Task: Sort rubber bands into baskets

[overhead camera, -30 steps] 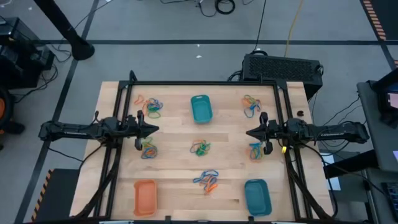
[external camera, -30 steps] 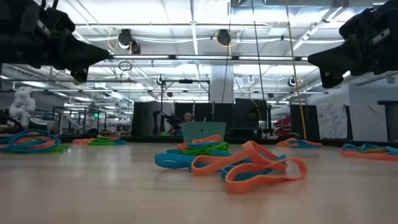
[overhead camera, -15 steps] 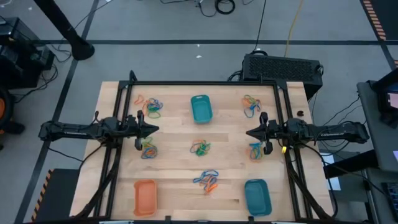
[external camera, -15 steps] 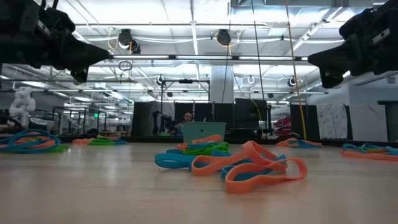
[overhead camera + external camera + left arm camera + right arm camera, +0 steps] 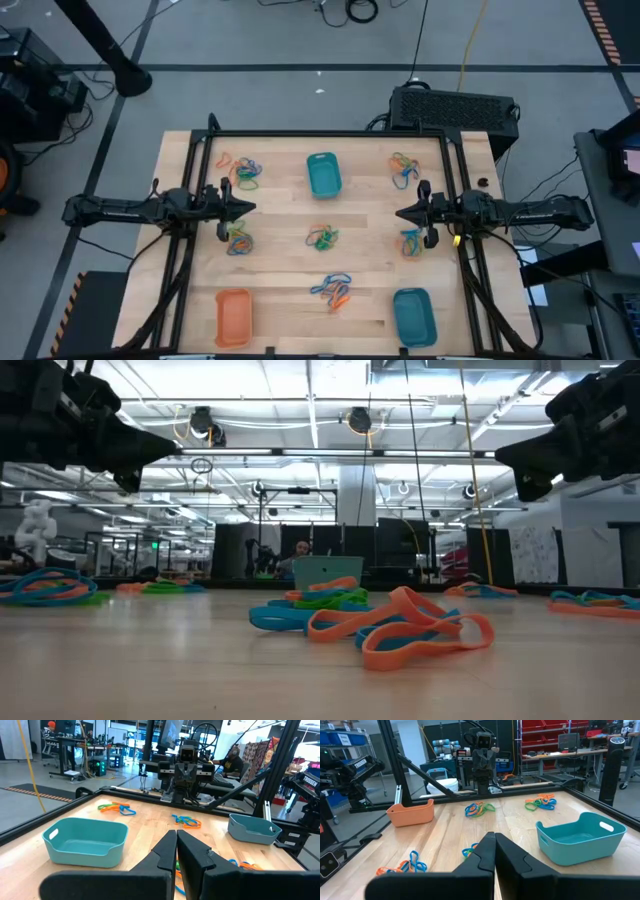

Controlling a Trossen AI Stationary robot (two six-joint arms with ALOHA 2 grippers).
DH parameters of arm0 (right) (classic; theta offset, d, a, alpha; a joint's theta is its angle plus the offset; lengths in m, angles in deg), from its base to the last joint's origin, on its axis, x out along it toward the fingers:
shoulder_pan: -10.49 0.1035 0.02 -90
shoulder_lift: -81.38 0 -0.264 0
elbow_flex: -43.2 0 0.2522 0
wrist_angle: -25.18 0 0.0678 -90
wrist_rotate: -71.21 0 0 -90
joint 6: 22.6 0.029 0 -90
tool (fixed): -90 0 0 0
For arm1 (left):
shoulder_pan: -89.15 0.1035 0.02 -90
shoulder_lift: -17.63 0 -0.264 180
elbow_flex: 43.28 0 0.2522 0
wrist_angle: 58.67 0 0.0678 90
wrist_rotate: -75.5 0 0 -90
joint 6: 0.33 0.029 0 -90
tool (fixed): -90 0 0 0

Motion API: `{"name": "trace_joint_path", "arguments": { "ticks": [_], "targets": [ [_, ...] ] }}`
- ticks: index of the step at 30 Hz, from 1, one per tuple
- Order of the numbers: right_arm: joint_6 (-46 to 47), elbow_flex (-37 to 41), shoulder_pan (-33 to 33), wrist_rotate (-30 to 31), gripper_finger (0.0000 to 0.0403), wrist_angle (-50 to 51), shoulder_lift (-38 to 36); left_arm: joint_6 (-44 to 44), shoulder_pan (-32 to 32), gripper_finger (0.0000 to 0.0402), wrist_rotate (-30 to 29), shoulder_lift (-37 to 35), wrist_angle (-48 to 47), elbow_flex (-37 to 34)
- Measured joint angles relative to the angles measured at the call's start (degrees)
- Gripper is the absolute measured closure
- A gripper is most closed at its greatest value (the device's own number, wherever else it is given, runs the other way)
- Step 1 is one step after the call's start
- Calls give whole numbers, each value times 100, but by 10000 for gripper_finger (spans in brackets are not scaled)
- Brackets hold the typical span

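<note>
Bench (image 5: 280,215) mostly open wood. Bare lanes run between the scattered rubber bands (image 5: 322,238): centre cluster at mid-bench, others at 10, 2, 6 o'clock and one beside each arm.

Baskets as low obstacles: teal basket (image 5: 323,174) at 12 o'clock, orange basket (image 5: 233,316) at 7, second teal basket (image 5: 413,315) at 5.

Left gripper (image 5: 250,207) hangs at 9 o'clock, right gripper (image 5: 400,214) at 3, fingers closed, both raised off the wood; wide clear gap between them.

Black frame rails (image 5: 330,134) edge the bench.

Nothing on the surface (image 5: 280,215) has changed over the last second, with no band, basket or tool displaced; the only difference is slight movement of a person (image 5: 300,550) far off in the room behind.
</note>
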Motion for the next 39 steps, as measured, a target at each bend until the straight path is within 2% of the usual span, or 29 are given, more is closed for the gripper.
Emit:
{"name": "trace_joint_path", "arguments": {
  "ticks": [17, 22, 25, 28, 31, 33, 37, 39],
  "targets": [
    [0, -1, 0, -2, 403, -7, 0, 2, 0, 381, 0, 0, 21, -2],
    [605, 0, 0, -14, 403, -62, 2, -400, -7, 381, 1, 0, 196, -2],
    [641, 0, -4, -7, 403, -374, 13, -558, -6, 381, -63, 0, 218, -2],
    [614, 0, -2, 54, 403, -742, 37, -278, -7, 381, -452, 24, 138, -2],
    [608, -2, 0, 379, 403, -1152, 82, -265, -7, 381, -1048, 25, 72, -2],
    [605, -2, -2, 482, 403, -1245, 148, -242, -7, 381, -1232, 35, 18, -2],
    [627, -15, -2, 752, 403, -1257, 371, -158, -7, 381, -1327, 48, -77, -1],
    [596, -89, -2, 758, 403, -1317, 560, -153, -4, 381, -1129, 96, -283, 35]
  ]
}}
